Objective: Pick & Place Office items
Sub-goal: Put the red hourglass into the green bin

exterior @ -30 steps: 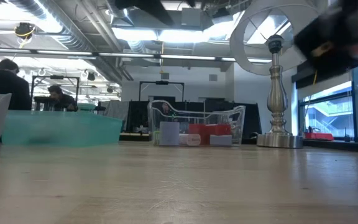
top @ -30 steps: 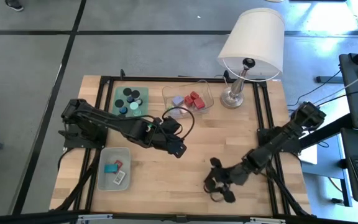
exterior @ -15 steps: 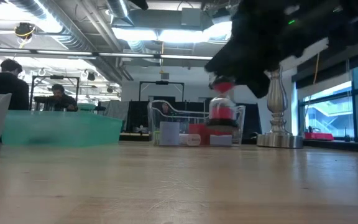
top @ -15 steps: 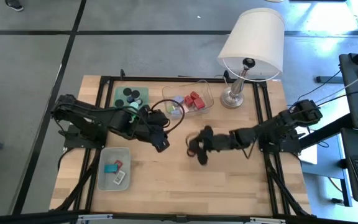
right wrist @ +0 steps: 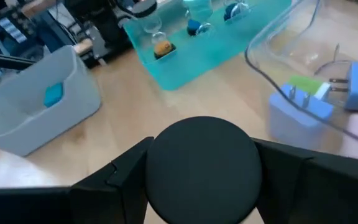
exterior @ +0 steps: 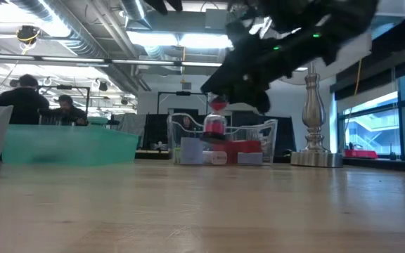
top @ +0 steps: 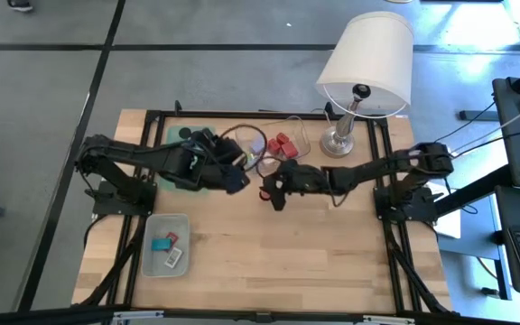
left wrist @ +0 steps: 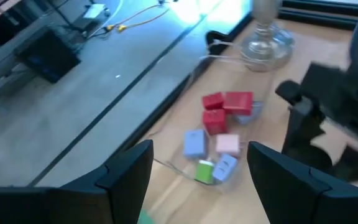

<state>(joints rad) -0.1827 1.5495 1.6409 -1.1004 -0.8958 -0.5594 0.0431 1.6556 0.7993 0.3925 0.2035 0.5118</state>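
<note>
Right hand (top: 269, 191) hangs above the bare wooden tabletop (top: 269, 253), just in front of the clear plastic tray (top: 298, 143), its fingers clamped on a black round cap (right wrist: 204, 169) that fills the space between them in the right wrist view. In the low view something red and pink shows under that hand against the tray, too blurred to say what it is.

Left hand (top: 238, 180) is raised close by, between the green mat (top: 175, 144) and the clear tray, just beside the right hand; its two dark fingers (left wrist: 129, 177) stand apart with nothing between them.

Inside the clear tray lie several small office pieces: three red blocks (left wrist: 224, 107), a lilac block (left wrist: 194, 143), a pink block (left wrist: 227, 144), a green block (left wrist: 204, 170) and a pale blue piece beside it. On the green mat a few more black round caps (top: 189, 135) remain, partly covered by the left arm. A grey rectangular tray (top: 154, 262) sits near the tabletop's front-left corner, well apart from both hands, holding a teal block (top: 160, 243), a small red piece and a flat labelled rectangle (top: 175, 259).

A white-shaded lamp with a silver base (top: 339, 140) stands at the back, right of the clear tray.
</note>
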